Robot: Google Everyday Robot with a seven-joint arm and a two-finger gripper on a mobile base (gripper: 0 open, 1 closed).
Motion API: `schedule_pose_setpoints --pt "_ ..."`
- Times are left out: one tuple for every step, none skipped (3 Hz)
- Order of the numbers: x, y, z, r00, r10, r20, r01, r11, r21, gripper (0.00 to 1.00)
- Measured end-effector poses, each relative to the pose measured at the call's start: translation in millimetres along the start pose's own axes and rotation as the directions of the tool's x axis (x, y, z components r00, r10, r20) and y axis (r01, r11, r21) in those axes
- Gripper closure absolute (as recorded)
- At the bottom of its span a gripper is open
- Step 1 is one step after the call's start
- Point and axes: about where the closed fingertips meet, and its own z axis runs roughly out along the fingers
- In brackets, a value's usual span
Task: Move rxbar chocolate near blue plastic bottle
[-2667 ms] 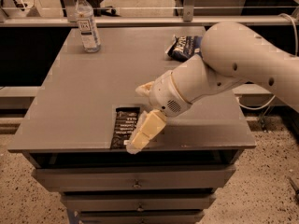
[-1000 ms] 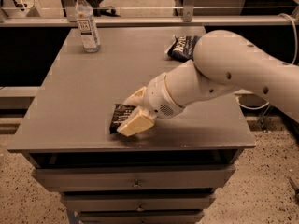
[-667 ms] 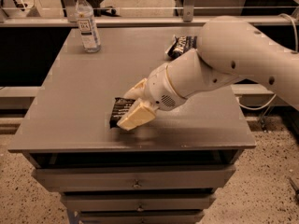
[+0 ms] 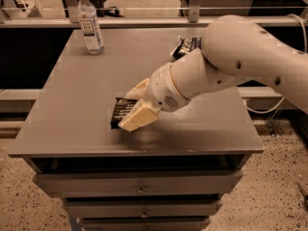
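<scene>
The rxbar chocolate (image 4: 121,111), a flat black wrapper with white text, is between the cream fingers of my gripper (image 4: 133,105) near the front middle of the grey table (image 4: 72,90). The gripper is shut on it and holds it just above the tabletop. One finger (image 4: 138,118) covers the bar's right end. The blue plastic bottle (image 4: 90,23), clear with a white cap and label, stands upright at the back left corner, far from the bar.
A crinkled dark snack bag (image 4: 184,44) lies at the back right, partly behind my white arm (image 4: 231,57). The table's front edge is just below the bar, with drawers (image 4: 139,186) under it. A railing runs behind the table.
My gripper closed around the bar, lifted it, and has shifted it slightly back and left from the front edge.
</scene>
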Motion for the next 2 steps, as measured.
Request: schedule_pose_setpoints --pt "-12.4 -46.1 12.1 0.999 -0.015 0.05 0.012 0.9988 0.047 1.0" --pt "-34.5 -117.9 33.3 0.996 -0.033 0.086 0.023 0.9934 0.112 1.0"
